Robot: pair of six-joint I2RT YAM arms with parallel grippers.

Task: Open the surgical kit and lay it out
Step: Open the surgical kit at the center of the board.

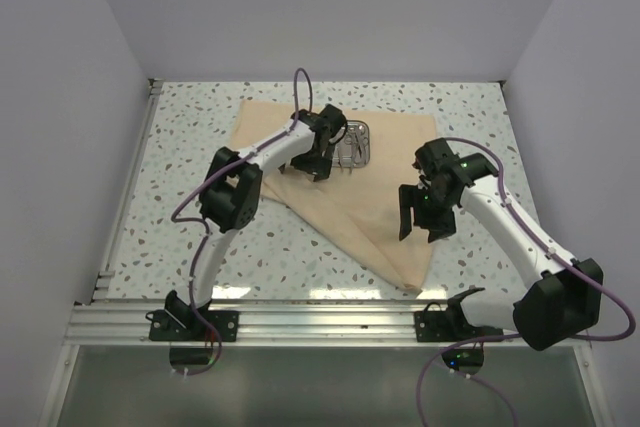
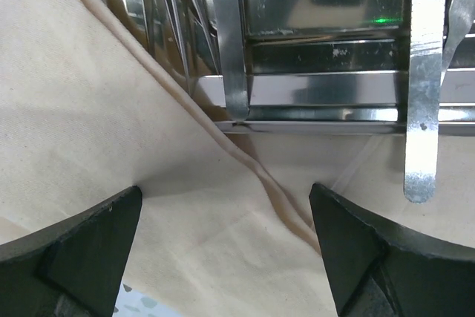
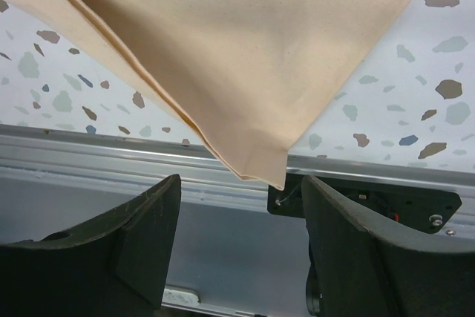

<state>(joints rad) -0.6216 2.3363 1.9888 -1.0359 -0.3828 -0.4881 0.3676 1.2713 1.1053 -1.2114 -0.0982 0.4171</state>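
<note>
Left gripper (image 2: pixel 225 191) hangs wide open and empty over the cloth wrap (image 2: pixel 89 124) — steel tray (image 2: pixel 326 57) just ahead, its instruments (image 2: pixel 423 109) seemingly lying lengthwise toward it; the right gripper (image 3: pixel 241 180), also open, is farther off.

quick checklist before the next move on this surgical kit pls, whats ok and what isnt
1. Left gripper open and empty: ok.
2. Right gripper open and empty: ok.
3. Cloth wrap opened, steel tray uncovered: ok.
4. Tweezers and other instruments laid out on the cloth: not ok; they lie in the tray, ends over its rim.
5. Cloth flat ahead of the left gripper: not ok; a fold runs up to the tray.
6. Near cloth corner short of the rail: cannot tell.
</note>
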